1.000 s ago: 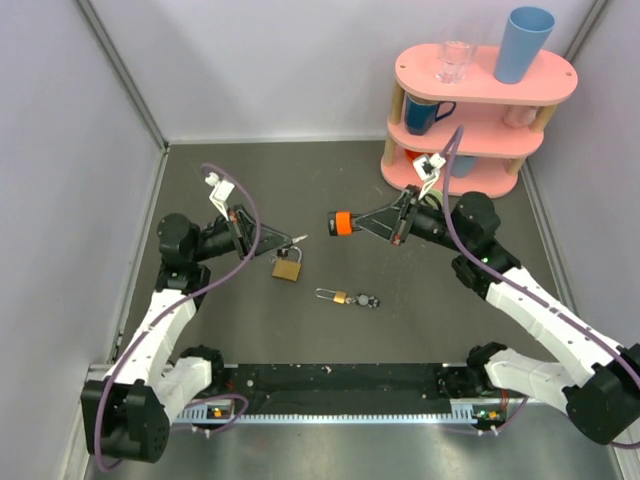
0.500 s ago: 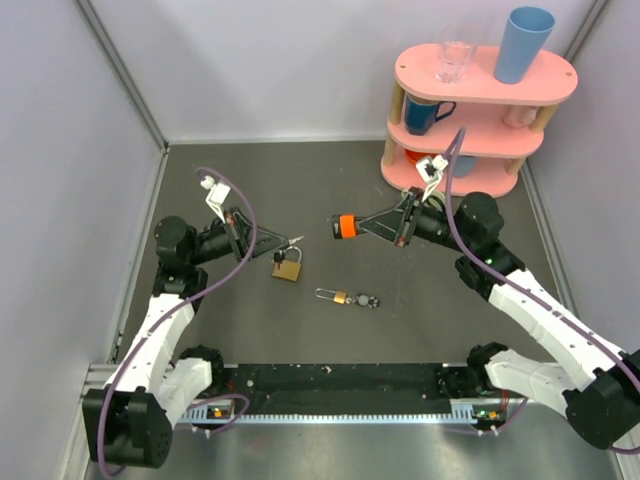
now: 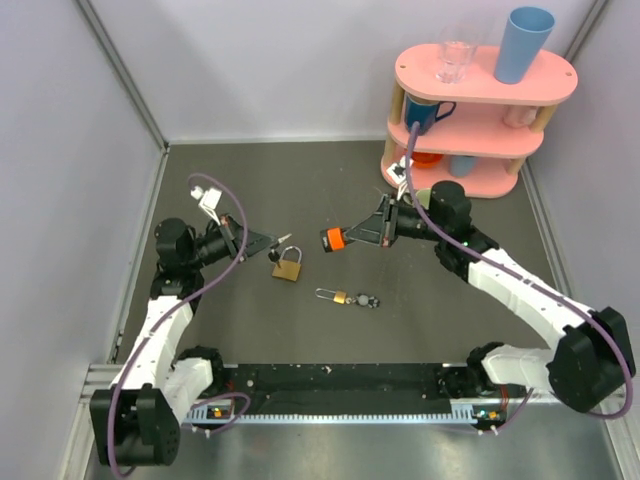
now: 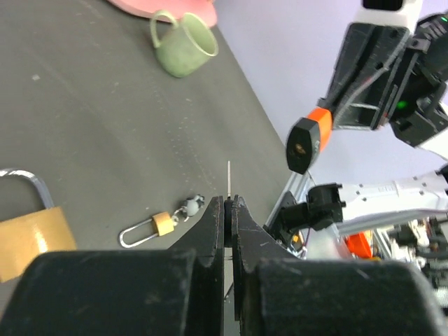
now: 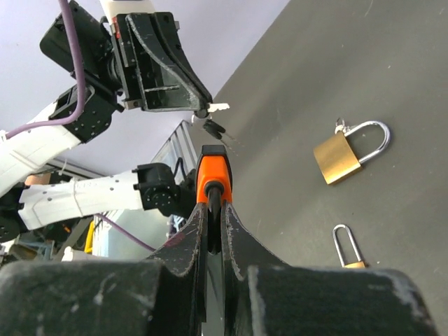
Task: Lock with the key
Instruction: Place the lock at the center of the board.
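Mid-table from above, the left gripper (image 3: 268,243) pinches the key (image 3: 287,239), which points rightward toward the padlock (image 3: 333,238) clamped in the right gripper (image 3: 352,236), close but apart; the left wrist cam puts the padlock off to the key's right, and the right wrist cam agrees they're not lined up yet.

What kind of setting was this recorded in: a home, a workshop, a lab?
Most likely a lab robot cell rather than a home. A dark table is boxed in by plain pale walls. The props look staged: a pink shelf of cups, and a brass padlock lying loose.
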Robot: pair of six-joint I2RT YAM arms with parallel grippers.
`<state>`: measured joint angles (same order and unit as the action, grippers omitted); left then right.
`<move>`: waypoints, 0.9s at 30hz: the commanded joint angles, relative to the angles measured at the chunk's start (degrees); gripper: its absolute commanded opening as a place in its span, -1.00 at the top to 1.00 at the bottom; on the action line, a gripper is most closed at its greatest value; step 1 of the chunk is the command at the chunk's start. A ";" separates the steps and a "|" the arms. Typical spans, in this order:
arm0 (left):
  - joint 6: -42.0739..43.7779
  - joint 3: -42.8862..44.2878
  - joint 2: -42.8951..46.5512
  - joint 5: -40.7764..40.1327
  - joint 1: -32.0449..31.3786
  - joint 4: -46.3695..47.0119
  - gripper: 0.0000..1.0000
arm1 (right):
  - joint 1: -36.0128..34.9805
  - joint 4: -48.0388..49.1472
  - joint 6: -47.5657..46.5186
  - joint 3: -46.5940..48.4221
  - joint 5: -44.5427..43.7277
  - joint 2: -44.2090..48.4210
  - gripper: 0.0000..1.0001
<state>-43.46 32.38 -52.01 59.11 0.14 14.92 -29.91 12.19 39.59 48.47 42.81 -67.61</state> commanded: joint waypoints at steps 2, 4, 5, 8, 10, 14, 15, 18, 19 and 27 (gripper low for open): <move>1.28 -2.84 1.56 -2.69 4.51 -3.31 1.00 | -4.35 -1.98 -2.67 8.13 1.93 -6.47 1.00; 1.10 -3.81 1.73 -2.60 6.36 -3.93 1.00 | -5.94 -4.00 -4.25 10.32 1.84 -10.40 1.00; 0.66 -4.77 1.82 -2.34 7.06 -4.11 1.00 | -7.95 -4.27 -4.78 10.94 1.84 -11.74 1.00; -0.04 -7.14 2.52 -1.46 9.96 -4.55 1.00 | -10.60 -6.46 -6.72 14.01 2.72 -18.31 1.00; -0.39 -8.38 2.88 -1.02 12.24 -5.07 1.00 | -13.06 -8.13 -8.55 16.73 3.68 -21.67 1.00; 0.57 -10.84 4.80 -0.66 16.02 -8.93 1.00 | -16.49 -12.70 -10.94 21.40 5.26 -31.23 1.00; 1.01 -11.20 5.16 -0.58 17.25 -9.98 1.00 | -17.71 -14.37 -11.90 22.36 5.53 -32.74 1.00; 3.12 -12.25 6.74 -2.59 18.49 -14.65 1.00 | -19.22 -16.83 -13.39 26.05 6.23 -37.65 1.00; 2.95 -13.56 7.01 -2.95 18.75 -14.65 1.00 | -20.09 -17.37 -13.84 26.67 6.32 -38.55 1.00; -1.19 -19.81 8.06 -3.83 19.81 -12.37 1.00 | -23.00 -24.48 -18.23 31.95 6.24 -45.32 1.00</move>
<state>-43.16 14.33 -44.71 55.64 19.38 0.03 -51.40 -9.72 25.04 75.81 46.70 -112.29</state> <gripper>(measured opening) 0.025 0.033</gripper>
